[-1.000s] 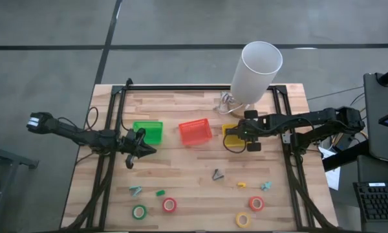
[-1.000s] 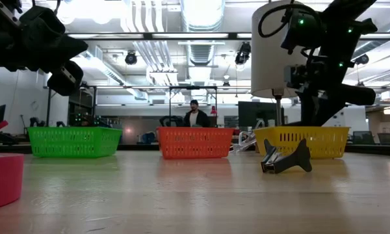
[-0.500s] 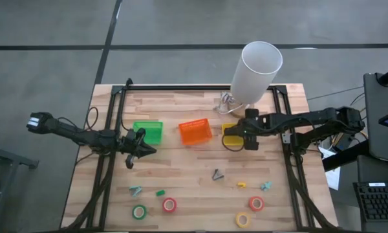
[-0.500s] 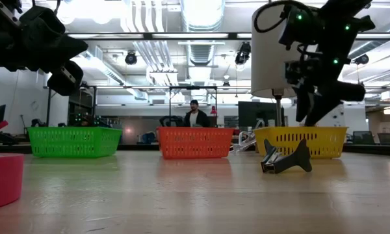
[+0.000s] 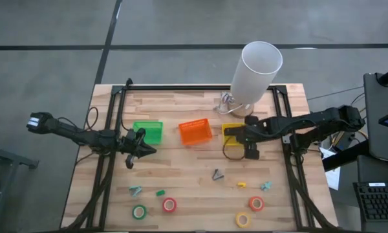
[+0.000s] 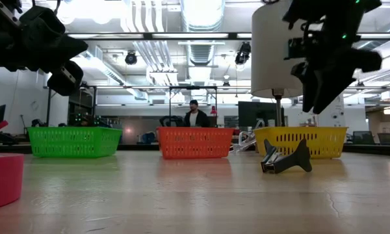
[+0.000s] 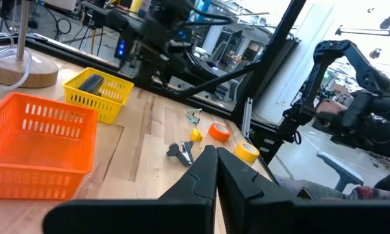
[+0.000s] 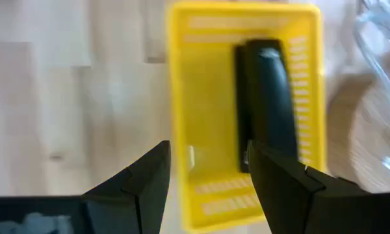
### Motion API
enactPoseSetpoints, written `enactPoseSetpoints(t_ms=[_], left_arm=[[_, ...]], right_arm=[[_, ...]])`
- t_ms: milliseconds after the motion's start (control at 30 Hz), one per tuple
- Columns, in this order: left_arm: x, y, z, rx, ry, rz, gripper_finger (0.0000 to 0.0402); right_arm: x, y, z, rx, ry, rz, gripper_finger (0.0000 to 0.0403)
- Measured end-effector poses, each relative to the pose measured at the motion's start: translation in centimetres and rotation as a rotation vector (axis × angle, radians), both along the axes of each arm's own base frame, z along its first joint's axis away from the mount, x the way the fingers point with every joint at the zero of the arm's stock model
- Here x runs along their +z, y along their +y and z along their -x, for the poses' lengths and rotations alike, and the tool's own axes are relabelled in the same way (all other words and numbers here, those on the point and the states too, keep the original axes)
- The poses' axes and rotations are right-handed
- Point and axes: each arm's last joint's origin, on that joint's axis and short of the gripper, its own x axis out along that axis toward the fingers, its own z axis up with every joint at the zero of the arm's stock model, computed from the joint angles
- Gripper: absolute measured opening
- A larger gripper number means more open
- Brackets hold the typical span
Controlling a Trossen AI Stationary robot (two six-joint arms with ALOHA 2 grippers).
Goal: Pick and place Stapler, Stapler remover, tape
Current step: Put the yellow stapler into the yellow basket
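The right gripper (image 5: 251,147) hangs above the table with its fingers (image 8: 146,179) spread and nothing between them, just at the near edge of the yellow bin (image 5: 231,131). Directly under and ahead of it, the stapler (image 8: 266,104) lies inside that bin along one side wall, free of the gripper. Nearer the front of the table than the gripper, a dark stapler remover (image 5: 217,173) rests on the wood, and further toward the front edge lie the tape rolls: red (image 5: 256,203), yellow (image 5: 243,220), another red (image 5: 169,205) and green (image 5: 140,211). To the gripper's left stands the orange bin (image 5: 195,131), then the green bin (image 5: 148,132). Beyond the yellow bin rises a white lamp (image 5: 255,71). The left gripper (image 5: 141,149) waits far off, beside the green bin, its fingers (image 7: 205,172) pressed together and empty.
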Motion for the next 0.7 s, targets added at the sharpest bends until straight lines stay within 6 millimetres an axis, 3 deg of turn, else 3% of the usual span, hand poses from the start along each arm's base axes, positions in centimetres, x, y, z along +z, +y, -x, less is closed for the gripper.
enactPoseSetpoints(t_ms=[333, 700], left_arm=[[0.0, 0.0, 0.0, 0.000, 0.000, 0.000, 0.0010], [0.0, 0.0, 0.0, 0.000, 0.001, 0.000, 0.0010]], right_arm=[[1.5, 6.1, 0.1, 0.099, -0.113, -0.085, 0.0181], [-1.6, 12.3, 0.0, 0.170, -0.119, -0.172, 0.0177]])
